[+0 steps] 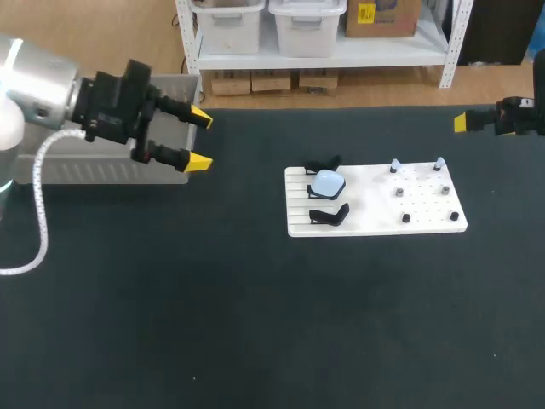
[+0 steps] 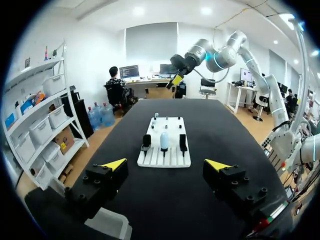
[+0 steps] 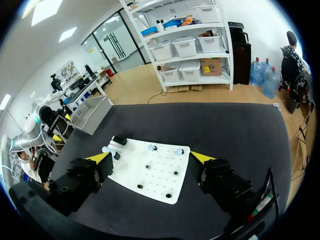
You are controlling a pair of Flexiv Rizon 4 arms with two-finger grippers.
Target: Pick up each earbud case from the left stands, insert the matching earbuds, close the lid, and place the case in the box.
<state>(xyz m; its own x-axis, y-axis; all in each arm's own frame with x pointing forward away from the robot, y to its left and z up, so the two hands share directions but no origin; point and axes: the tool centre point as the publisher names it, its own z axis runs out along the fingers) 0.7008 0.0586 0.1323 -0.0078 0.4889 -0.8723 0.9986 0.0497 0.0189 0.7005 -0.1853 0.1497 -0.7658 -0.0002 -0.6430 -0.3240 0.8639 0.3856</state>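
At far right, right fingers (image 1: 461, 122) partly cropped

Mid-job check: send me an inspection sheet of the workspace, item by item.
Surface: black table top, carrying a white pegged board.
Job's things: one pale blue rounded earbud case on the board's middle stand; black stands beside it empty; two small pieces on the pegs, too small to identify; grey plastic box at the table's far left edge.
Clutter: nothing seen.
Tools: left tool open, empty, by the box; right tool open, empty, at the table's far right.
Cables: white cable looping from the left arm.
Surroundings: nothing seen reaching over the table.
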